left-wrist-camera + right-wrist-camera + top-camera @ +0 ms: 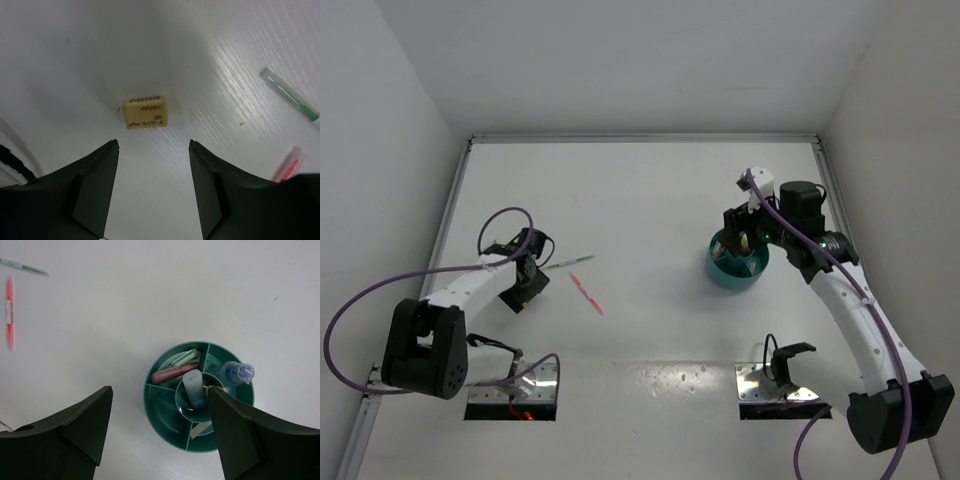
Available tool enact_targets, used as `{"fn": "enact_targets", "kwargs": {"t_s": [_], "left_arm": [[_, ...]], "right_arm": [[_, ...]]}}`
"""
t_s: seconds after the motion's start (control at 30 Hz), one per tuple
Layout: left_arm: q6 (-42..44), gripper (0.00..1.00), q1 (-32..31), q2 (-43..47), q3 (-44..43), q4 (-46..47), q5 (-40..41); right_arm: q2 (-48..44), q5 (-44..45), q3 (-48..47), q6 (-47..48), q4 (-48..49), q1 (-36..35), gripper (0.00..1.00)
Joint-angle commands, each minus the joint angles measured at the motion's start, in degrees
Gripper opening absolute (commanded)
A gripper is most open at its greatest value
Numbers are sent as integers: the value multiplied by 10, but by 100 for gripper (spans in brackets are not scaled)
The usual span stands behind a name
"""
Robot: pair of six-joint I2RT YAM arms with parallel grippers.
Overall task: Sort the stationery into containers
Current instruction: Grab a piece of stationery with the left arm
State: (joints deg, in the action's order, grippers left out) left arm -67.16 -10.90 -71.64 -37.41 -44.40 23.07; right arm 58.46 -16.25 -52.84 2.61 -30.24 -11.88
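Left claw point(154, 150) stood wide and empty with the eraser point(145, 112) at its 12 o'clock, evidently lined up for pickup. Right claw point(159, 392) hung wide and empty over the teal tub point(150, 405), placed for dropping. Green pen point(290, 95) and pink marker point(287, 167) lay unsorted on the surface point(75, 60), toward the eraser's 3 o'clock.

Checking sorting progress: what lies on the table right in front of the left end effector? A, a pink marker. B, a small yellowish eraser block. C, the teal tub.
B: the left wrist view shows the eraser block centred just ahead of the open left end effector.
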Motion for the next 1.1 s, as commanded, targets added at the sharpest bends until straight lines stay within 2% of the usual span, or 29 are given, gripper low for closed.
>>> {"fn": "enact_targets", "kwargs": {"t_s": [0.0,0.07,0.17,0.43,0.97,1.03,1.07], "left_arm": [[-21,63,8,-10,8,35,-4],[-21,59,13,-26,8,46,-4],[-26,56,19,-32,2,46,5],[-33,58,25,-44,2,46,36],[-39,58,30,-89,-8,51,41],[-39,54,30,-89,-8,51,41],[-39,50,30,-89,-8,51,41]], "right_arm": [[-10,-17,8,3,15,-3,76],[-16,-17,8,3,15,-3,76],[-21,-17,8,3,15,-3,78],[-26,-22,8,3,15,-3,78],[-26,-17,8,3,15,-3,78],[-26,-17,8,3,15,-3,78],[-26,-17,8,3,15,-3,78]]}}
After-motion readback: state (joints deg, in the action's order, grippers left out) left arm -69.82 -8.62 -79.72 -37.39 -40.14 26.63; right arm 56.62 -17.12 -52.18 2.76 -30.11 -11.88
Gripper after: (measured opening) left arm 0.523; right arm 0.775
